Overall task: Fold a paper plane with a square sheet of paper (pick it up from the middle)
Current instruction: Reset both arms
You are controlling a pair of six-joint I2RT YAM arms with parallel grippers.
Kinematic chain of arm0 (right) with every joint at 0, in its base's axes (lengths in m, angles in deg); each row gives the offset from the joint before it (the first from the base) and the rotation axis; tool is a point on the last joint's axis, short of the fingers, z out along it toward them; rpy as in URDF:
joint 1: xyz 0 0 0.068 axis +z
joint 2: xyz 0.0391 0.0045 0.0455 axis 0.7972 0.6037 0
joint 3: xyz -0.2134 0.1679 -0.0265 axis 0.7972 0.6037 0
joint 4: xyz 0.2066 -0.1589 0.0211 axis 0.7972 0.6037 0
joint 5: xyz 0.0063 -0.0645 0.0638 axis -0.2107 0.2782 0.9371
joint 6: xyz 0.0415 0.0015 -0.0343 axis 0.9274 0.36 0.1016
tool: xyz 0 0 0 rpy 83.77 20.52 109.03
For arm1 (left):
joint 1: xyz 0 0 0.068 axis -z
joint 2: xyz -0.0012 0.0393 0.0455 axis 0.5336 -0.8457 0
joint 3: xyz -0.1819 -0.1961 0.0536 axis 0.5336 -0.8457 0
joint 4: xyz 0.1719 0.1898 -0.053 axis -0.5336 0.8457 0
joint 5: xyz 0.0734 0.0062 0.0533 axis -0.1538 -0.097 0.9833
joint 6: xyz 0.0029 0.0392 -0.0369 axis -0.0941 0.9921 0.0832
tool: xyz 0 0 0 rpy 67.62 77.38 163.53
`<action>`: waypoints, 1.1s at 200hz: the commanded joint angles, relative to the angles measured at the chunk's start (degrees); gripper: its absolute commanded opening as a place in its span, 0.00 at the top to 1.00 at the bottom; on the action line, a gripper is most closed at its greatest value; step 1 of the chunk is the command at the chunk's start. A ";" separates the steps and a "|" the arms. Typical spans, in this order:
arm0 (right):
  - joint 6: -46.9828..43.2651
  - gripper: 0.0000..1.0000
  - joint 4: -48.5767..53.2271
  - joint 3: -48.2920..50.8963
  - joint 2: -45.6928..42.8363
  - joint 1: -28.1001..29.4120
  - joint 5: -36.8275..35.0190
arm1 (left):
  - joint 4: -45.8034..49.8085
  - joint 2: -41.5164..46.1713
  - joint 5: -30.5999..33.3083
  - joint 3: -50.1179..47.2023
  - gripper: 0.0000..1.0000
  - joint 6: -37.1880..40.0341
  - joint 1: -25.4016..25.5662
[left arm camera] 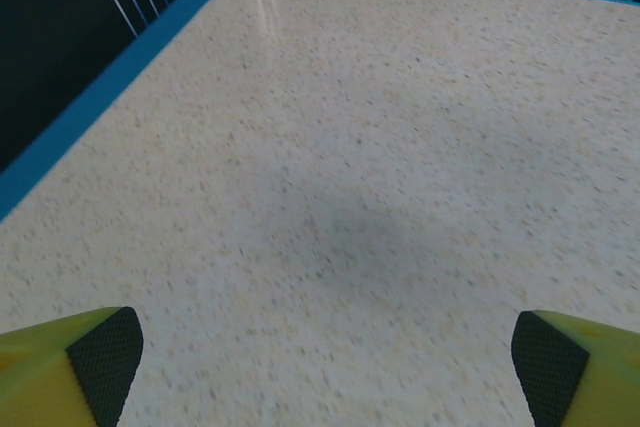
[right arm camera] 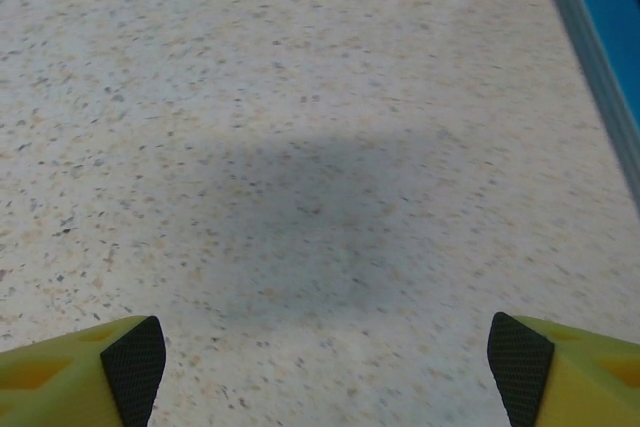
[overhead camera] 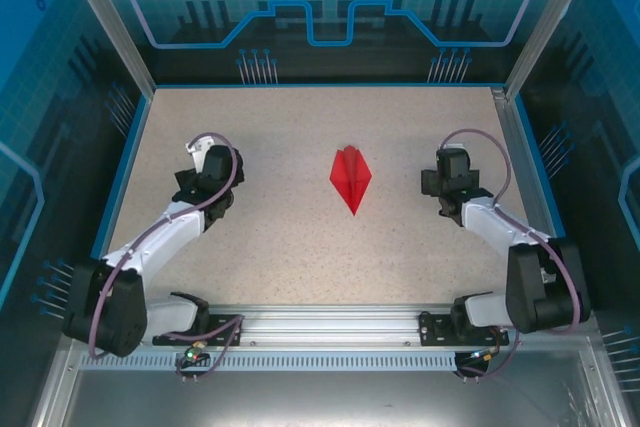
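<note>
Speckled tabletop [overhead camera: 290,257] stretches away from you. Both claws stand open, holding nothing: left gripper [overhead camera: 197,162] with pads [left arm camera: 105,362] wide apart, right gripper [overhead camera: 450,162] likewise. Folding looks done, so draw each arm off along its own side, never across the middle. The paper plane [overhead camera: 350,179] lies flat between them, 3 o'clock from the left, 9 o'clock from the right, well apart, tip toward 6 o'clock.

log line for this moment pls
paper plane: folded, on table centre | left end effector: open, empty, left of plane | right end effector: open, empty, right of plane
</note>
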 commanded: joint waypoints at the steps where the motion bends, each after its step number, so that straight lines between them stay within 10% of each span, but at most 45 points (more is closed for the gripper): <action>1: -4.55 0.13 -17.76 2.84 3.33 -0.61 4.65 | -4.96 -4.08 1.61 0.41 0.01 7.09 -2.28; 119: -8.59 0.14 -44.15 14.48 7.42 -3.18 20.46 | -57.66 -13.30 -27.70 -23.02 0.01 18.33 -9.61; 125: -8.54 0.02 -44.67 14.40 7.69 -3.24 20.55 | -64.31 -15.31 -26.72 -24.25 0.01 18.42 -9.78; 139: -8.35 0.01 -44.05 14.31 7.60 -3.36 20.42 | -53.06 -13.74 -25.02 -20.00 0.01 15.75 -10.55; 220: -6.49 0.01 -45.01 14.76 7.57 -2.93 14.90 | -53.74 -14.19 -25.43 -19.93 0.01 15.78 -10.90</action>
